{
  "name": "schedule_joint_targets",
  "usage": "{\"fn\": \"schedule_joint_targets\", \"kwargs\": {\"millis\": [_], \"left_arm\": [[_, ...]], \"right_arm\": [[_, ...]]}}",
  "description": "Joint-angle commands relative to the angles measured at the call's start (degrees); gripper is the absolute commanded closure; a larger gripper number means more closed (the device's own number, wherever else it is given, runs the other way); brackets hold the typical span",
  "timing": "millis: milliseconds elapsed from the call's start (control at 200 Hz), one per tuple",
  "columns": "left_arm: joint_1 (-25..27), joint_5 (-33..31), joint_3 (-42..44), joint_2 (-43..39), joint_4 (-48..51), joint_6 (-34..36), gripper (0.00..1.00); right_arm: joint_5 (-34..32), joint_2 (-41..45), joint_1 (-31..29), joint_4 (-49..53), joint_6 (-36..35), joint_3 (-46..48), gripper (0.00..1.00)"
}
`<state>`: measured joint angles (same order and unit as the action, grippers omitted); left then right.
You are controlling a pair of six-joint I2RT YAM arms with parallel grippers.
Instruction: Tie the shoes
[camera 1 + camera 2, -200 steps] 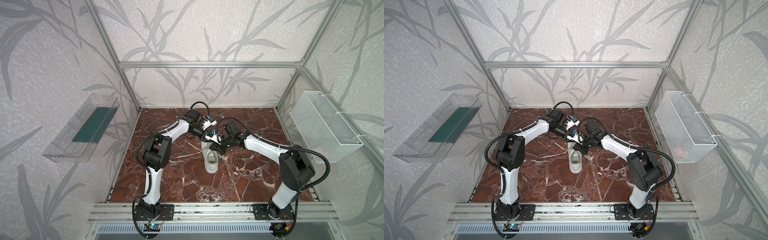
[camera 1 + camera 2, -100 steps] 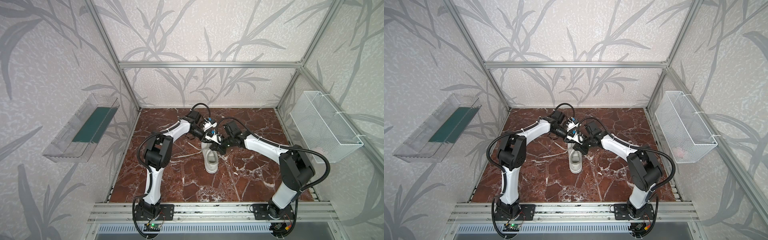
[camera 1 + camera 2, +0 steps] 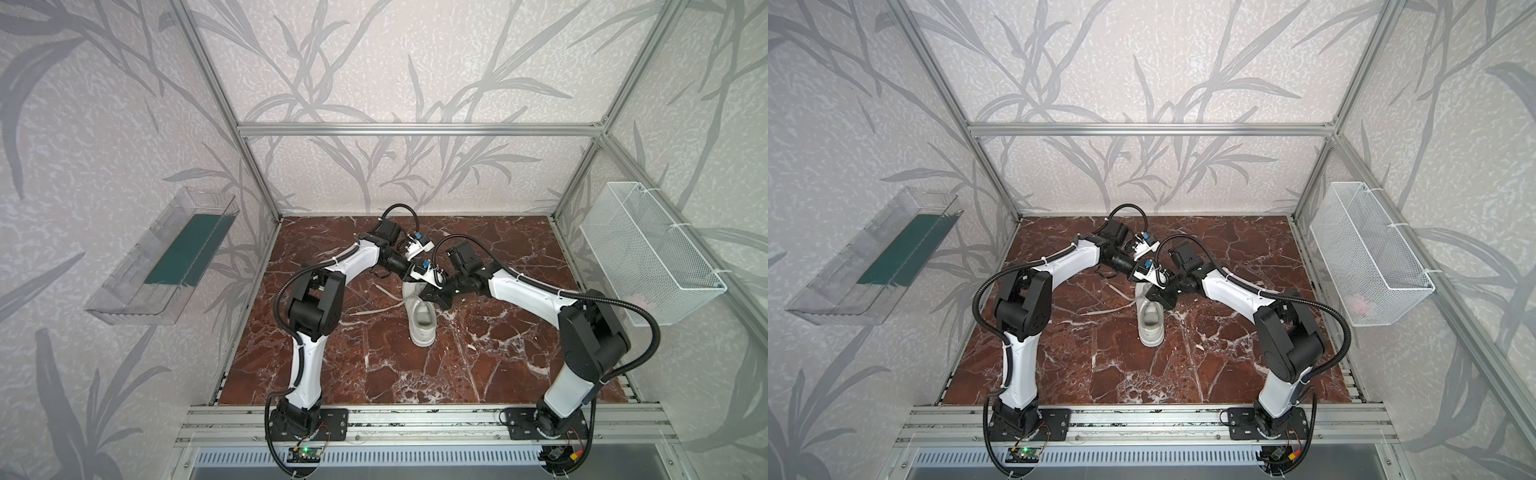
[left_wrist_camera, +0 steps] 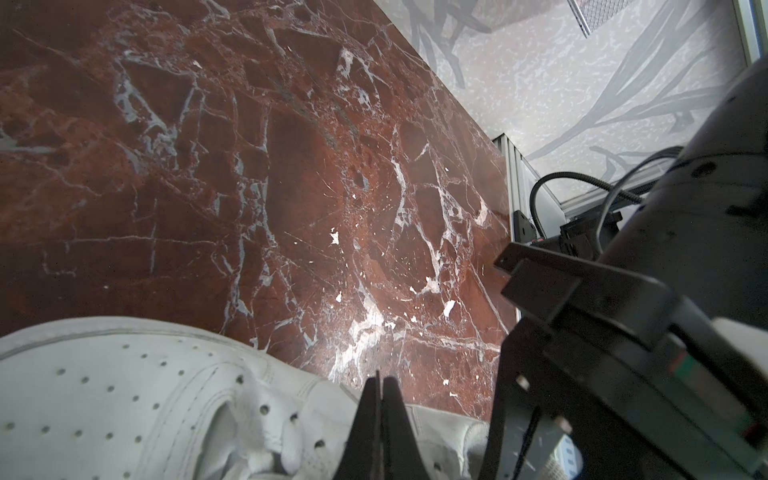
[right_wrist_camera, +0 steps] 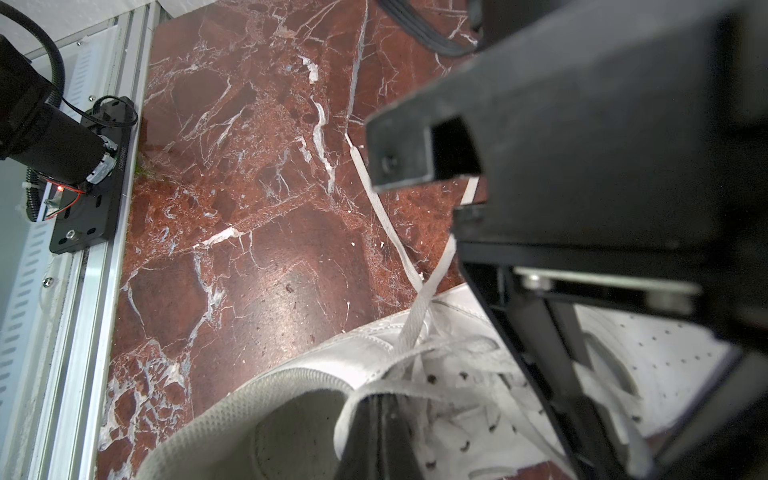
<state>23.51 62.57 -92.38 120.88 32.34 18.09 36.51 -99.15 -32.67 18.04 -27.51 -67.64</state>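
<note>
A white sneaker lies mid-floor, heel toward the front rail and toe under both grippers. My left gripper is over the eyelet rows, fingers pressed together; the left wrist view does not show a lace between them. My right gripper is shut at the collar of the shoe, and a loop of lace curves over its tips. Two loose lace ends cross and trail on the floor to the shoe's left. The perforated toe shows at the lower left of the left wrist view.
The red marble floor is walled by an aluminium frame. A clear plastic bin hangs on the left wall and a white wire basket on the right wall. The arm bases sit on the front rail.
My left gripper has closed its jaws over the shoe's lacing. Both arms and the shoe stay almost where they were.
</note>
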Motion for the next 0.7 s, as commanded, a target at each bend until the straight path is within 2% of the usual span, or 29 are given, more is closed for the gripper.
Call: {"fn": "schedule_joint_targets", "kwargs": {"millis": [0, 275, 695], "left_arm": [[-0.7, -0.3, 3.2, -3.9, -5.6, -4.3, 1.00], [-2.1, -0.8, 10.4, -8.1, -18.3, -12.1, 1.00], [-2.5, -3.6, 13.9, -11.1, -21.5, -14.8, 1.00]], "right_arm": [[-0.2, 3.1, -0.2, -0.6, 0.9, 1.7, 1.00], [0.3, 6.5, 1.3, -6.4, 5.0, 6.5, 1.00], [0.9, 8.9, 4.7, -10.6, 8.6, 9.8, 1.00]]}}
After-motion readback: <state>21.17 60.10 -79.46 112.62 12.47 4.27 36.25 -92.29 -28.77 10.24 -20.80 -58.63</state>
